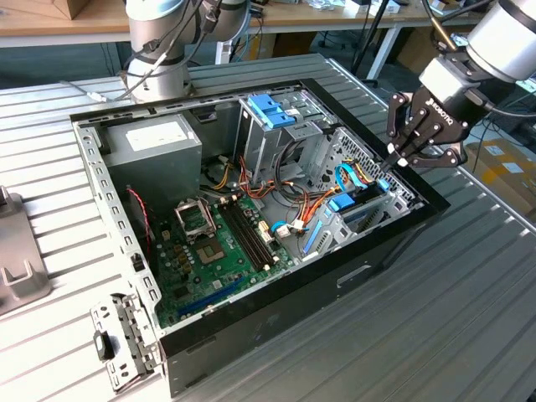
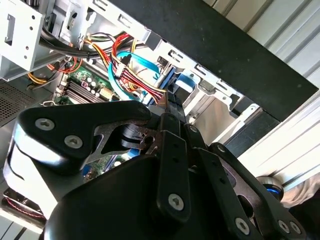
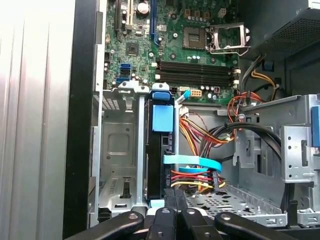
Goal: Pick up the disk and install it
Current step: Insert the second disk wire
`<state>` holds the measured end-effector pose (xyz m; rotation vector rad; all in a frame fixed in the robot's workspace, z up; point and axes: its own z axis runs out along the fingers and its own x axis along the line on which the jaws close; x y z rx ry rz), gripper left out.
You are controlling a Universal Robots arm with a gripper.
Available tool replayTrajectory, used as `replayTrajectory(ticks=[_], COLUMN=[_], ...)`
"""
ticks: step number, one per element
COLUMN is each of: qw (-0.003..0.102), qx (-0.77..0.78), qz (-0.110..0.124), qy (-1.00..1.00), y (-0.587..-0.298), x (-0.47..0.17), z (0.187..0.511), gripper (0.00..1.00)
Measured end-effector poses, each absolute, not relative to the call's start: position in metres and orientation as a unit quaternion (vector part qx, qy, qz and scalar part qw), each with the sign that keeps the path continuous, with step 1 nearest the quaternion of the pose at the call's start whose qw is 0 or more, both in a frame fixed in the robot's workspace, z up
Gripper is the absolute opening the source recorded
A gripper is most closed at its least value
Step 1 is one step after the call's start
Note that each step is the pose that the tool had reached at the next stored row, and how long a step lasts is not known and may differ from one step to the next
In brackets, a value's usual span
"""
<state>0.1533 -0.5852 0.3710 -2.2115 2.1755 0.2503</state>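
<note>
On a ribbed grey metal table [image 1: 469,318] lies the open black computer case [image 1: 368,260]. The dark, blue-railed hard disk [image 3: 159,150] stands on edge in its silver drive bay [image 3: 117,150], beside an empty slot. The black gripper [image 1: 394,161], fingers pinched together and holding nothing, hovers above the case's rim.

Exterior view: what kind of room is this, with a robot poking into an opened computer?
Probably a robotics lab or workshop. An open computer case lies on a ribbed metal table, the gripper hangs over its drive bays, the robot arm's base stands behind, and wooden workbenches line the back.
</note>
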Motion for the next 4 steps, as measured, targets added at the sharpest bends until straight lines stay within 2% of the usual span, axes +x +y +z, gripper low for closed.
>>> replayTrajectory(ticks=[4], qw=[0.015], qx=[-0.711], qz=[0.08], qy=[0.699], y=[-0.5853], x=[0.1538], z=[0.3711], gripper=[0.11])
